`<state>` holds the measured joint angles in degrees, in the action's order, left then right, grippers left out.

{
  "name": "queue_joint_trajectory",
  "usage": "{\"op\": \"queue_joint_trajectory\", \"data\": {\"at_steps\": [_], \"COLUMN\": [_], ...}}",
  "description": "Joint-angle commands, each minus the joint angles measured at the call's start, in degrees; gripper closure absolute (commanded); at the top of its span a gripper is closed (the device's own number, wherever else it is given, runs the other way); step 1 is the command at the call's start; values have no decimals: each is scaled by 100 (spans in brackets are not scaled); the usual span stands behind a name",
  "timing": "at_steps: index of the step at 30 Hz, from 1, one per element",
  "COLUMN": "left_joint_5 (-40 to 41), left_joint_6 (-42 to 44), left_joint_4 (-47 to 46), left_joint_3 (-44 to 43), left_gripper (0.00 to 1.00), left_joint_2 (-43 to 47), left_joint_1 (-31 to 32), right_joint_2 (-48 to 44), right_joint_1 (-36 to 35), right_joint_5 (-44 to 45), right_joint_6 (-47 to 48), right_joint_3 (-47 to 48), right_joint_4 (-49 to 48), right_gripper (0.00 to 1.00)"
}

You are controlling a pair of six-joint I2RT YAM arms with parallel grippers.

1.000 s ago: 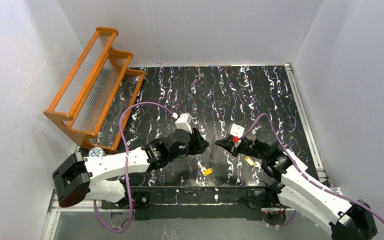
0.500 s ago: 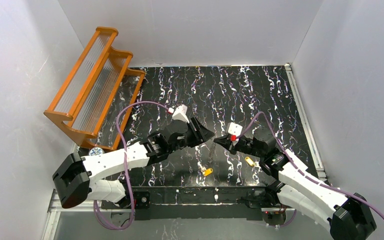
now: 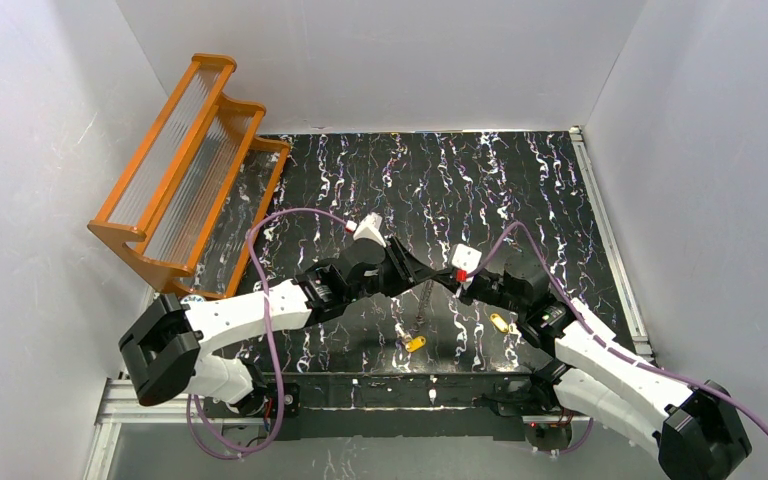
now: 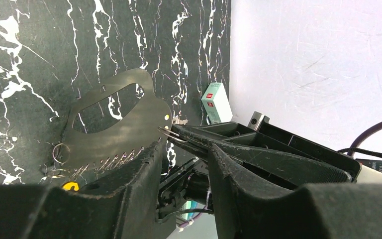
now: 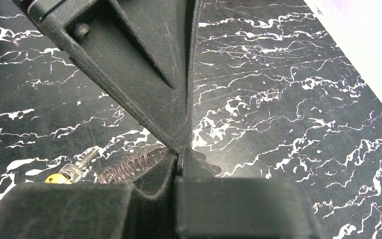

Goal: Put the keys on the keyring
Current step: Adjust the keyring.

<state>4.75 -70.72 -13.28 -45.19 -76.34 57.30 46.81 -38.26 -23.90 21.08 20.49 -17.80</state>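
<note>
1. While the right pincer [image 3: 450, 284] is clamped fully closed on the thin wire end of the keyring [image 4: 129, 135], the grey oval loop hangs from its tips over the worktop [image 3: 520, 190].
2. The left pincer [image 3: 420, 272] stands partly open, tip to tip with the right one, gripping nothing.
3. One of the keys [image 3: 415, 343] lies on the worktop near the front edge; the second key [image 3: 503, 323] lies beside the right arm.

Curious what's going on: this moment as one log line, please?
right gripper: shut on keyring | left gripper: open, alongside | keys: on table
</note>
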Motion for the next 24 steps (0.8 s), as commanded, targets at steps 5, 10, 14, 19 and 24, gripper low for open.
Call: {"op": "queue_joint_trajectory", "data": {"at_steps": [5, 10, 14, 19, 24], "left_joint_5": [97, 316, 509, 515, 582], "left_joint_6": [-182, -481, -653, -757, -798], "left_joint_4": [-139, -457, -638, -778, -840], "left_joint_3": [-170, 93, 253, 347, 429], "left_gripper": [64, 67, 62, 55, 61], "left_joint_2": [-146, -102, 25, 30, 80], "left_joint_1": [-35, -72, -112, -120, -122], "right_joint_2": [-36, -119, -171, -141, -132], "right_joint_1": [-26, -32, -32, -33, -34], "right_joint_5": [-80, -104, -103, -137, -150], "right_joint_6": [175, 211, 212, 204, 186], "right_joint_3": [257, 195, 147, 139, 129], "right_joint_4": [-123, -144, -163, -197, -203], "right_gripper": [99, 99, 99, 99, 99]}}
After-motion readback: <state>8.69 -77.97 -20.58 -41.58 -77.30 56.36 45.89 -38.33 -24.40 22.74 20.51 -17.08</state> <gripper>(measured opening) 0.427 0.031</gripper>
